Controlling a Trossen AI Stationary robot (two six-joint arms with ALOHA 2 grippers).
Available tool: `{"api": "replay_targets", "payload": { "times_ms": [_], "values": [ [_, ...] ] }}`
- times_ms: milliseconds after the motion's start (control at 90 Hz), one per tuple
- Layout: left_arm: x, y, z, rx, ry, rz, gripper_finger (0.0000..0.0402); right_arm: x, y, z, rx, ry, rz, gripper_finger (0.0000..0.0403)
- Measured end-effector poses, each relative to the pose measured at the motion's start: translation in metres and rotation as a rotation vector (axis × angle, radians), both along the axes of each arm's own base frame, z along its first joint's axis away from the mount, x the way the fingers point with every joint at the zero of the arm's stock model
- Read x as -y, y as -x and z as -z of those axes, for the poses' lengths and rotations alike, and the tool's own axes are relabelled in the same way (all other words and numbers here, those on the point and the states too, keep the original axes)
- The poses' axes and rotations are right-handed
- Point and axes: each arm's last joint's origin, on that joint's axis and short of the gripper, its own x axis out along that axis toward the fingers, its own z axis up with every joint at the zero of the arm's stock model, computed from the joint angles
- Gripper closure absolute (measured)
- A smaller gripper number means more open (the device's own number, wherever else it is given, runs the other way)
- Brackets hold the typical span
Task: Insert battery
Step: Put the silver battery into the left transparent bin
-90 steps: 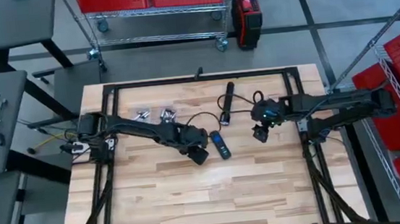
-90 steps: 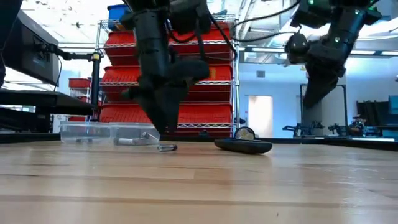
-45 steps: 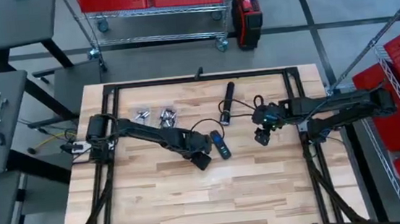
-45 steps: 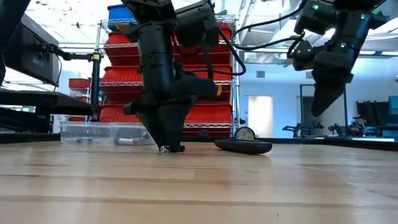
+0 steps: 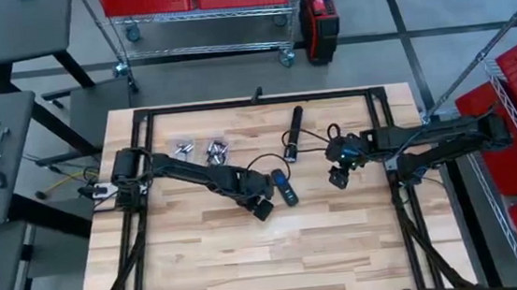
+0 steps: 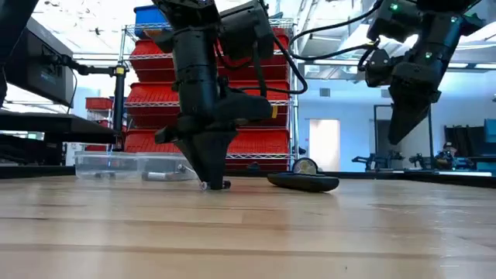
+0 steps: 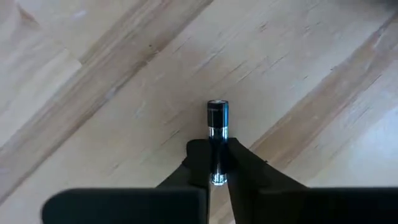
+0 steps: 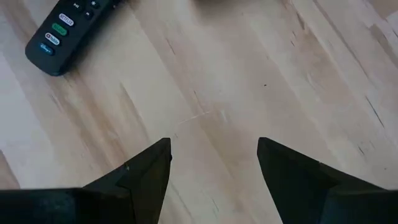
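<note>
Bright, even overhead light; soft shadows

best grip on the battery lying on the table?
Mid-body, from straight above, fingers across its long axis. The battery lies flat on the wooden table, so only its round sides are exposed. The left gripper already straddles it that way; the right gripper hangs open, clear.

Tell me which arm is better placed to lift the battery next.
Left. The left gripper is down at the table with its fingers closed around the battery. The right gripper hangs open above bare wood, beside the remote, holding nothing.
</note>
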Motion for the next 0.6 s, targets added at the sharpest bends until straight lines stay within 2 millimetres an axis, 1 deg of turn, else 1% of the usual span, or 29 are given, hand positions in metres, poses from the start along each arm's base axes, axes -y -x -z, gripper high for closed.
{"api": "replay_targets", "payload": {
  "times_ms": [133, 244, 411, 600],
  "values": [
    [-0.003, 0.001, -0.014, -0.004, -0.042, 0.006, 0.0397, 0.000, 0.000, 0.000, -0.001, 0.000, 0.000, 0.0171],
    [-0.012, 0.003, -0.034, 0.017, -0.060, -0.015, 0.0397, 0.000, 0.000, 0.000, 0.000, 0.001, 0.000, 0.0171],
    [-0.024, 0.018, -0.057, -0.028, -0.111, -0.022, 0.0398, 0.000, 0.000, 0.000, 0.002, 0.001, 0.000, 0.0171],
    [-0.048, 0.047, -0.088, -0.106, -0.199, -0.071, 0.0398, 0.000, 0.000, 0.000, 0.003, 0.002, 0.000, 0.0171]
  ]
}}
